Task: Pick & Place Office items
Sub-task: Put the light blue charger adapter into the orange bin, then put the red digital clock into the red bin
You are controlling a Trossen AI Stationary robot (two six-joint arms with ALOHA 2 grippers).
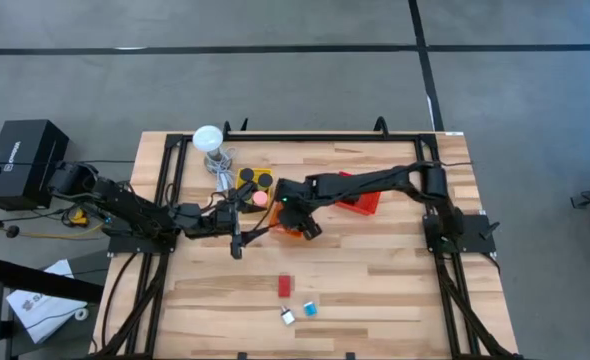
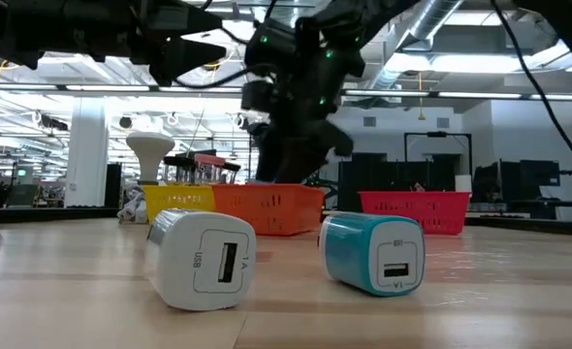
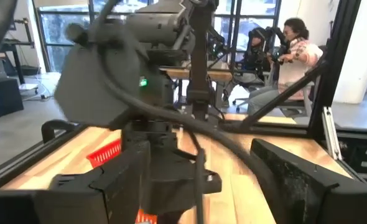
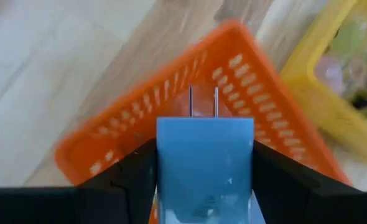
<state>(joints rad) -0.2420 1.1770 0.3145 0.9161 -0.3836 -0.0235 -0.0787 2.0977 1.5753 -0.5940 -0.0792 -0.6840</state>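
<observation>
High view, left to right: left gripper (image 1: 237, 243) is held high over the tabletop (image 1: 375, 280) beside the baskets, jaws spread, nothing between them. Yellow basket (image 1: 243, 170) holds black pucks (image 1: 247, 178) and a pink lump (image 1: 260, 198). Right gripper (image 4: 202, 180) over the orange basket (image 4: 127, 137), jaws pinching a light-blue charger block (image 4: 203, 155) by its flat sides, prongs forward. Judged light, rigid, smooth-skinned; flat faces are the safest hold. Red basket (image 1: 360, 203): contents cannot be told. White charger (image 2: 201, 258) and teal charger (image 2: 373, 252) lie on the front tabletop.

Dark, matte arm links, looped black cables, green indicator light above broad black fingers (image 4: 134, 180).
</observation>
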